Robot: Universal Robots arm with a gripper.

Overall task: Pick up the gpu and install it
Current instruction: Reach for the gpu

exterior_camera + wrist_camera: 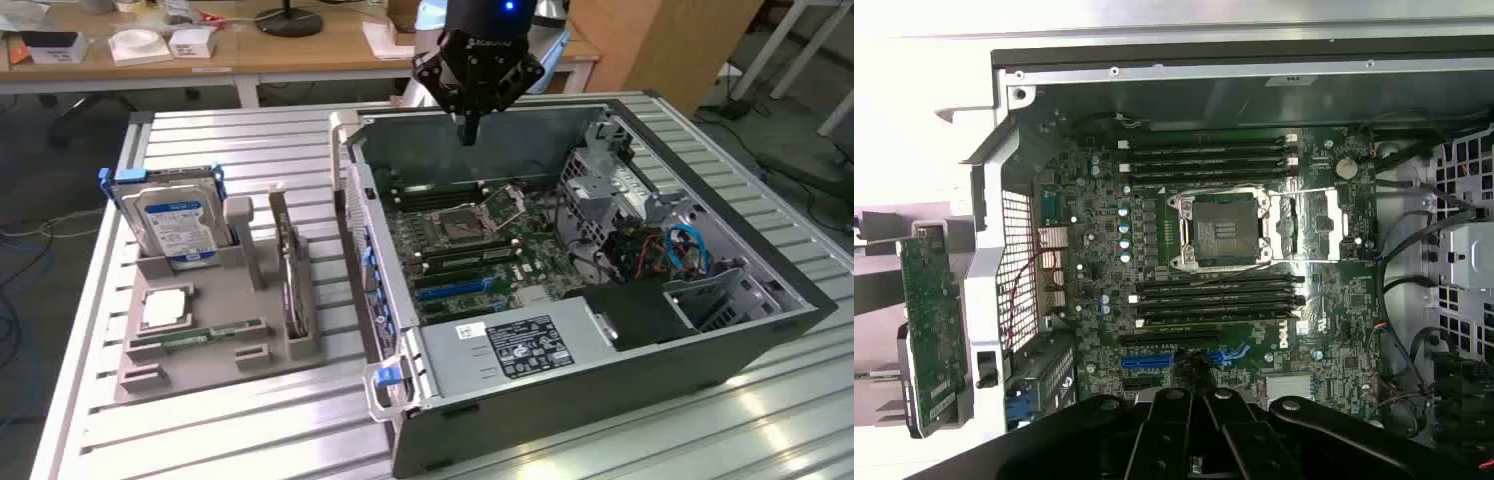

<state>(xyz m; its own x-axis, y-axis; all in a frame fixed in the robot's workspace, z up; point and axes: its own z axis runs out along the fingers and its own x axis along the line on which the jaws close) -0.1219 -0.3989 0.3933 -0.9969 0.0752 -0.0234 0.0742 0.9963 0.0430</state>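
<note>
The gpu (pixel 288 268) stands on edge in a slot of the grey holder (pixel 200 375), at the exterior view's left, outside the computer case. In the wrist view the gpu (pixel 930 325) shows as a green board beside the case's perforated wall. My gripper (pixel 467 132) hangs above the motherboard in the open case (pixel 587 395), well to the exterior view's right of the gpu. Its fingers are shut with nothing in them. In the wrist view my gripper (pixel 1194 430) is over the motherboard (pixel 1254 260), near the blue expansion slots (pixel 1154 358).
The holder also carries a silver hard drive with a blue label (pixel 171 215), a processor chip (pixel 163 308) and a memory stick (pixel 200 333). Cables and drive cages (pixel 641 230) crowd the case's right side. A desk with clutter (pixel 160 45) stands behind the slatted metal table (pixel 200 440).
</note>
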